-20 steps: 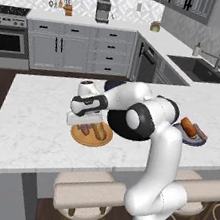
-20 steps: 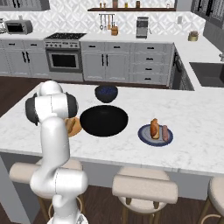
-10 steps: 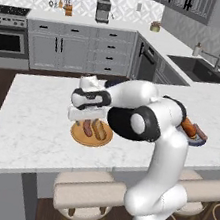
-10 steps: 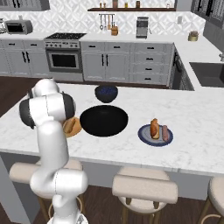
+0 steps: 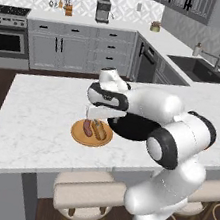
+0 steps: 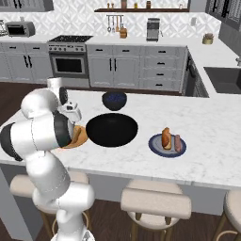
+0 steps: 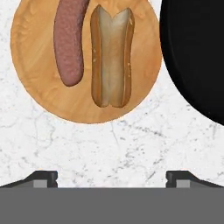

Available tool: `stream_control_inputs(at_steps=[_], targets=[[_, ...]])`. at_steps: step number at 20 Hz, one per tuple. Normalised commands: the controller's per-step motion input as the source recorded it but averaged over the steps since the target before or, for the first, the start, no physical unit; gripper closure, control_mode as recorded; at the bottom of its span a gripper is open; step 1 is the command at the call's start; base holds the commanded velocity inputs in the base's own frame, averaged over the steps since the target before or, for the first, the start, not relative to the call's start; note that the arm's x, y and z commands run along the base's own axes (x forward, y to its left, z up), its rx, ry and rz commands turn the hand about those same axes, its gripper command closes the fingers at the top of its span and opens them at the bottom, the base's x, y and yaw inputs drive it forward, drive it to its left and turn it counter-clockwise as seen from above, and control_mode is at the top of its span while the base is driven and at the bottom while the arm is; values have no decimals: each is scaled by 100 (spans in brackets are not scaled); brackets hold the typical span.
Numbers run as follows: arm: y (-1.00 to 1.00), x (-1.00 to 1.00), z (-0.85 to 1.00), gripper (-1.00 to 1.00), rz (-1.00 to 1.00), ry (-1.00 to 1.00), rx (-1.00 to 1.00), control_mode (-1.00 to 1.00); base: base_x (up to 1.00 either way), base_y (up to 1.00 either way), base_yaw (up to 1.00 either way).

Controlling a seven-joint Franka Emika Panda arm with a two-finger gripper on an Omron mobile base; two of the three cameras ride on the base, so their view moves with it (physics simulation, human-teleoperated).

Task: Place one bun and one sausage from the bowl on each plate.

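Observation:
My gripper [image 7: 111,179] hangs open well above the counter, at the near edge of the tan wooden plate [image 7: 35,87], with nothing between its fingertips [image 7: 41,178]. A reddish-brown sausage [image 7: 69,41] and a split tan bun [image 7: 111,54] lie side by side on that plate. The black bowl [image 7: 197,52] sits right beside it and looks empty [image 6: 112,129]. In the left base view the gripper [image 5: 93,115] hovers over the wooden plate [image 5: 77,136]. The blue-grey plate [image 6: 157,147] holds an orange-brown bun [image 6: 165,138] and a sausage [image 6: 177,142].
A smaller dark blue bowl [image 6: 114,100] stands behind the black bowl. The white marble island [image 5: 34,119] has bare room to the left of the wooden plate. Stools [image 6: 155,202] stand along its near edge.
The jaws have opened wide over the wooden plate. The hand has risen and moved right while the whole arm has pulled back.

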Motion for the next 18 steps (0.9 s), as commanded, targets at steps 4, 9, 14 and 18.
stream_control_inputs(at_steps=[4, 9, 14, 18], targets=[[-98, -70, 74, -100, 0, -1, 0, -100, 0, 0, 0], [-80, -68, 78, -100, 0, 0, 0, -100, 0, 0, 0], [-81, -62, 73, -100, 0, -1, 0, -100, 0, 0, 0], [-35, -57, 65, -100, 0, 0, 0, -100, 0, 0, 0]])
